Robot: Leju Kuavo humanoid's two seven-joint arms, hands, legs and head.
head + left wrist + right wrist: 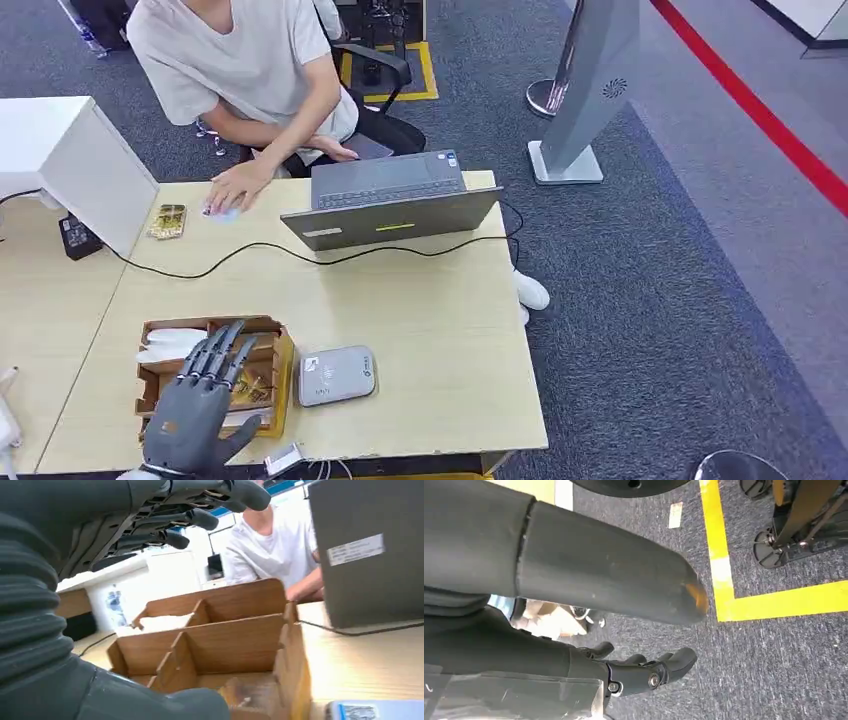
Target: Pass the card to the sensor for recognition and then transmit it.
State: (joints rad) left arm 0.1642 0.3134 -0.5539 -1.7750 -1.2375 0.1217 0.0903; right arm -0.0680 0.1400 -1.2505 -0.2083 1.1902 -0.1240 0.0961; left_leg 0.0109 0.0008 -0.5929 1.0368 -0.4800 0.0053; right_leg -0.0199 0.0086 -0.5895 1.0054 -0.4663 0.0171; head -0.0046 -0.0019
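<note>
My left hand (195,405) hovers over the near left part of a wooden divider box (277,352), fingers stretched out and apart, holding nothing. In the left wrist view its fingers (200,517) reach out above the box (225,630). Yellowish cards (257,388) lie in the box's front compartment, partly hidden by my fingers. White items (170,345) fill its rear compartment. The grey card sensor (336,375) lies flat just right of the box, and its edge (375,711) shows in the left wrist view. My right hand (644,672) hangs over the carpet, fingers loose and empty.
A person sits across the table with one hand on a pale blue card (222,213). Beside it lies a yellow card stack (167,221). An open laptop (390,200) and its black cable (250,248) cross the far half. A white box (70,165) stands at far left.
</note>
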